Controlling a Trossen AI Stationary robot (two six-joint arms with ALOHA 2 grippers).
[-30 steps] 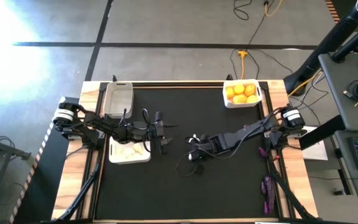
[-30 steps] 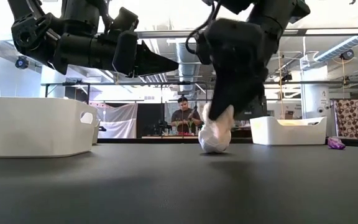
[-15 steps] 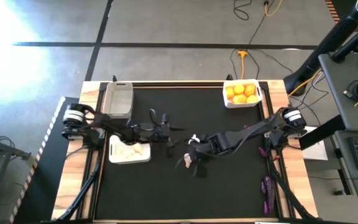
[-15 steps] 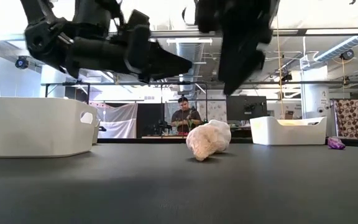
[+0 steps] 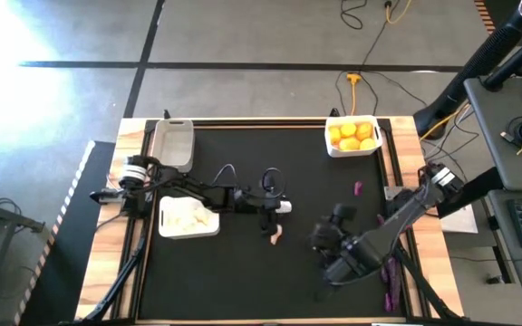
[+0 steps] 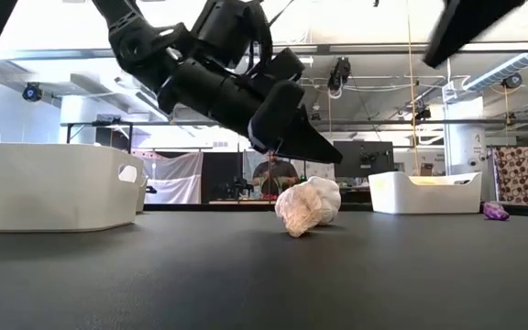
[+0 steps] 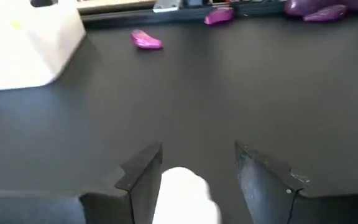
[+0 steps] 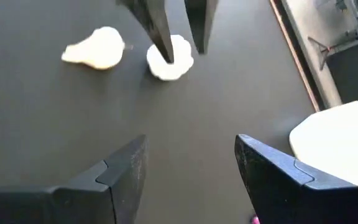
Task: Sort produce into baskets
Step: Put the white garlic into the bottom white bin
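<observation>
A whitish garlic bulb lies on the black mat at the table's middle, and a second whitish piece lies just nearer. My left gripper reaches in from the left, open. Its fingers stand on either side of the bulb, with their tips slanting down just above it. My right gripper hangs open and high over the near right of the mat, with nothing between its fingers. A small purple piece lies on the mat toward the right.
A white basket holding garlic stands at the left, with a greyish basket behind it. A white basket of yellow and orange fruit is at the far right. Purple eggplants lie along the right edge. The near half of the mat is bare.
My right gripper has let go of the whitish piece just nearer than the garlic bulb at the table's middle, then risen and swung back toward the near right corner while turning. The piece now lies on the mat. My left gripper has moved toward the table's right and down, tipping toward the bulb.
</observation>
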